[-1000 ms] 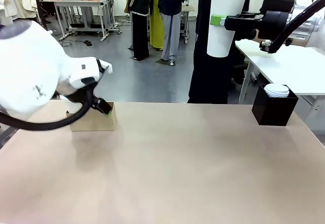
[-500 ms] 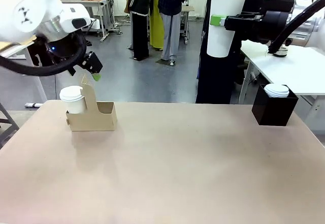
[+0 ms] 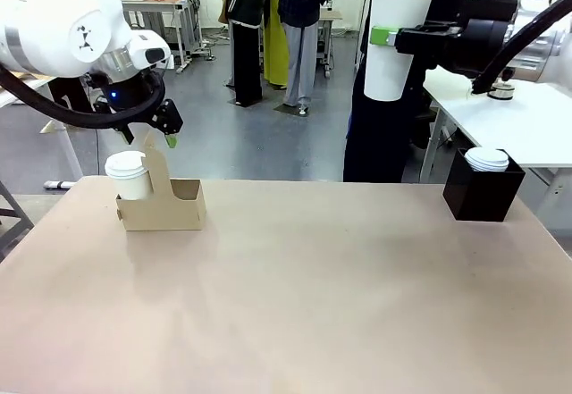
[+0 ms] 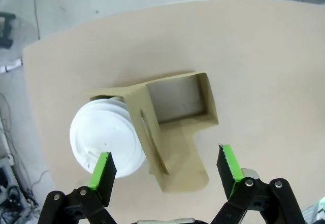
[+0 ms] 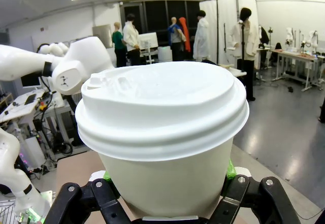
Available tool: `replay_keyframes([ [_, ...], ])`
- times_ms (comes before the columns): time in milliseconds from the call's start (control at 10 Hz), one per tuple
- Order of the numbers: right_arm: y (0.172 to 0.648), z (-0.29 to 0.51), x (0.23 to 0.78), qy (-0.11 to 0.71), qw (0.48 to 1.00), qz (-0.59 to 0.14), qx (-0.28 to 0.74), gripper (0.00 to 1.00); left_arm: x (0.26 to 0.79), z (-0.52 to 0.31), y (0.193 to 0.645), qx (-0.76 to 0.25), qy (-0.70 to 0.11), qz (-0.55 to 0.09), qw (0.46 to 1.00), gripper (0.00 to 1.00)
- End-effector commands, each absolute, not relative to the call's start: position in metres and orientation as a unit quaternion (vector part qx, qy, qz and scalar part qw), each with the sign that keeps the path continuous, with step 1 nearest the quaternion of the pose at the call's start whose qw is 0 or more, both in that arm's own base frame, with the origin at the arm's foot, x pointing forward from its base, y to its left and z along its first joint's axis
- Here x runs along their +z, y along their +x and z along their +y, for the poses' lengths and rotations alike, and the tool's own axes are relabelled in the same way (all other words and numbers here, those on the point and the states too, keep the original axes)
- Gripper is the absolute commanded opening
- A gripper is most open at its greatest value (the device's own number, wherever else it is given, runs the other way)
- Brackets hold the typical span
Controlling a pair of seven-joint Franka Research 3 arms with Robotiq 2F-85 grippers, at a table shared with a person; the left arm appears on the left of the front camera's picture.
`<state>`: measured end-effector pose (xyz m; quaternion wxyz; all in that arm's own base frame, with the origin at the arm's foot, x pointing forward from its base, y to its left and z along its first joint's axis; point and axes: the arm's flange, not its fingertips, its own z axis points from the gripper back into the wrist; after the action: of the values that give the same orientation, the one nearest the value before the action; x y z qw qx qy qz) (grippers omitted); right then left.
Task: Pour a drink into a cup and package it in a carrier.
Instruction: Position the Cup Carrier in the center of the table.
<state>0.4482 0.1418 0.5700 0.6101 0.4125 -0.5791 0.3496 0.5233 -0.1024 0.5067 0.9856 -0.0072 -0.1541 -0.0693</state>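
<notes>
We see first cup [image 3: 128, 176] seated in carrier [image 3: 170, 208], far left of tabletop [image 3: 313, 287]; left fingers [image 4: 103, 171] apart above, empty. Right fingers [image 3: 382, 35] clamp second cup [image 3: 400, 41] aloft, far right; we judge its slotting remains.

No word, number or brand could be read anywhere. The nearest thing to a sign was a small dark mark [image 3: 85, 37] on the white shell of the left arm [image 3: 49, 10], perhaps a maker's emblem, too small to make out. The lid [image 5: 162, 104] of the cup [image 5: 167, 178] carried raised moulding near its rim; if that was lettering, it was illegible.
</notes>
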Motion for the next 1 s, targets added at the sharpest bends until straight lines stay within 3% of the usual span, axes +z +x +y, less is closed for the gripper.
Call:
replay_keyframes([
  [0,0.4487,0.1439,0.5739,0.414,0.603,-0.586,0.349,0.84,0.5069,-0.1017,0.5357,-0.035,0.006,-0.154,0.987,1.00],
  [100,0.4487,0.1439,0.5739,0.414,0.603,-0.586,0.349,0.84,0.5034,-0.0981,0.5393,-0.028,0.005,-0.155,0.988,1.00],
  [200,0.4487,0.1439,0.5739,0.414,0.603,-0.586,0.349,0.84,0.5029,-0.0989,0.5393,-0.024,0.006,-0.161,0.987,0.44],
  [300,0.4487,0.1439,0.5739,0.414,0.603,-0.586,0.349,0.84,0.5036,-0.1007,0.5397,-0.022,0.007,-0.163,0.986,0.42],
  [400,0.4487,0.1439,0.5739,0.414,0.603,-0.586,0.349,0.84,0.5033,-0.1027,0.5392,-0.019,0.012,-0.163,0.986,0.00],
  [600,0.4487,0.1439,0.5739,0.414,0.603,-0.586,0.349,0.84,0.5009,-0.1017,0.5405,-0.016,0.021,-0.162,0.986,0.00],
  [700,0.4487,0.1439,0.5739,0.414,0.603,-0.586,0.349,0.84,0.4994,-0.1012,0.5414,-0.015,0.020,-0.162,0.987,0.16],
  [900,0.4487,0.1439,0.5739,0.414,0.603,-0.586,0.349,0.84,0.4981,-0.0997,0.5414,-0.010,0.013,-0.162,0.987,0.00],
])
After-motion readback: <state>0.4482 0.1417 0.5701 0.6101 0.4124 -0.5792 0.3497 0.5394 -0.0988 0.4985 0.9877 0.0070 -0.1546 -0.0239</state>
